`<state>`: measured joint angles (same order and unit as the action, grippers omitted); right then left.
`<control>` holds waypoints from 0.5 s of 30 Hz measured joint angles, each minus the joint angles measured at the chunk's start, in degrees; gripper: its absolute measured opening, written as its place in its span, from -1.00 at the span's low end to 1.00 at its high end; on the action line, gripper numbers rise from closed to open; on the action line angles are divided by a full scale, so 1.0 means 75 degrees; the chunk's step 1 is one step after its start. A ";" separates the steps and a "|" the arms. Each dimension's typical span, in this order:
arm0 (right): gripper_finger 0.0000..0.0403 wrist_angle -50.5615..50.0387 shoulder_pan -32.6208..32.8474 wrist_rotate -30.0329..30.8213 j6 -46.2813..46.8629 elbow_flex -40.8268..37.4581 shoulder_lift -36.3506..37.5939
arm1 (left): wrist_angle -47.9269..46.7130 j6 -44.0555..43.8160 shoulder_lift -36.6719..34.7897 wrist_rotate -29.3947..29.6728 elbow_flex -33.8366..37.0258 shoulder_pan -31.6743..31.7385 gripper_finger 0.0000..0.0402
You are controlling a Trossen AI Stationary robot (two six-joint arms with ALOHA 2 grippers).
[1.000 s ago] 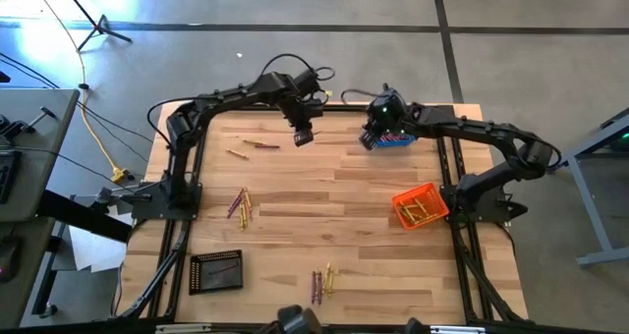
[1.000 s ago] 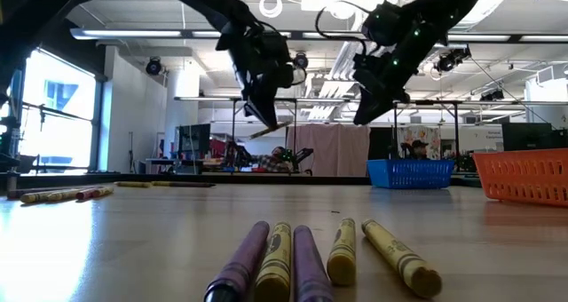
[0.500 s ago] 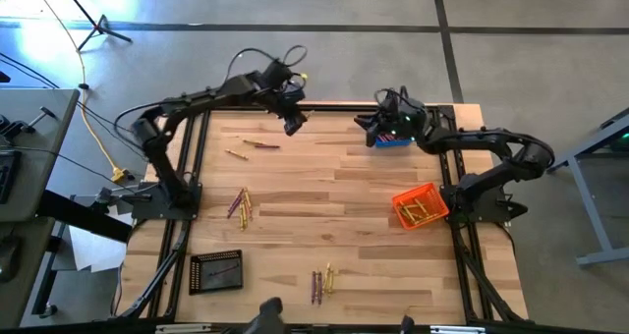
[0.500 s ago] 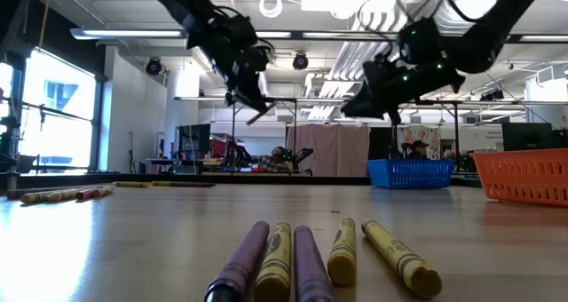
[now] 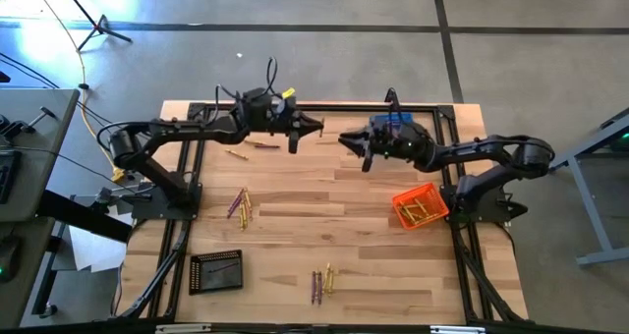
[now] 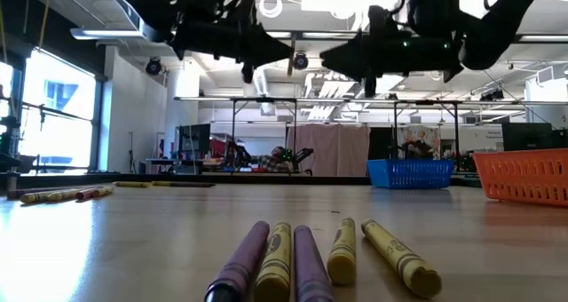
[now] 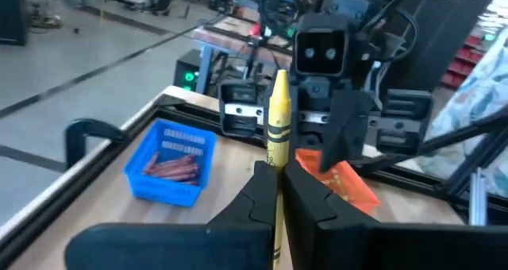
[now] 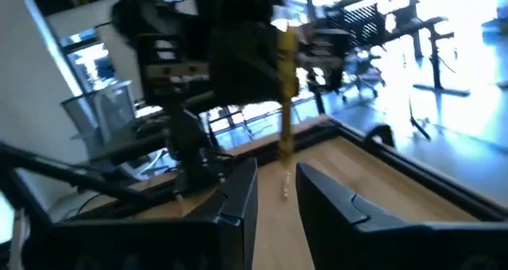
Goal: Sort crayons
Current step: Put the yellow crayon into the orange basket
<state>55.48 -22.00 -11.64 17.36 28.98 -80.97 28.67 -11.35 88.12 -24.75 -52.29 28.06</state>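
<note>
My left gripper [image 5: 314, 128] is high over the table's far middle, pointing toward the right edge. It is shut on a yellow crayon [image 7: 277, 123], which also shows in the low view [image 6: 290, 64]. My right gripper [image 5: 346, 140] faces it from the right, open and empty, a short way from the crayon [image 8: 284, 103]. Loose crayons lie flat on the table in groups at the left [image 5: 240, 204], the near middle [image 5: 321, 282] and the far left [image 5: 251, 147]. My left gripper pinches the yellow crayon by its middle between its two fingers. The fingers lie level, coming from the table's left and across the crayon. The crayon stands roughly upright with its upper end [image 7: 279, 83] above the fingers, lifted clear of the table.
A blue basket [image 6: 410, 172] holding reddish crayons stands at the far right, partly under the right arm. An orange basket [image 5: 419, 206] with yellow crayons sits at the right. A black basket [image 5: 216, 271] is near left. Bare wood lies in the middle.
My left gripper has tipped from pointing down to level, gone up and a little toward the right edge, and kept the yellow crayon. My right gripper has left the blue basket, gone up and toward the table's left, and now faces the left gripper.
</note>
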 joint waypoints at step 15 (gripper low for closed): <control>-0.12 -0.0202 0.0720 0.0959 0.0005 0.0191 0.0000 | 0.0162 0.0000 0.0006 0.0783 0.0000 -0.0995 -1.00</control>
<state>53.97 -16.60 -4.45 17.39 30.41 -80.97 29.88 -11.35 88.16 -18.88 -52.29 20.60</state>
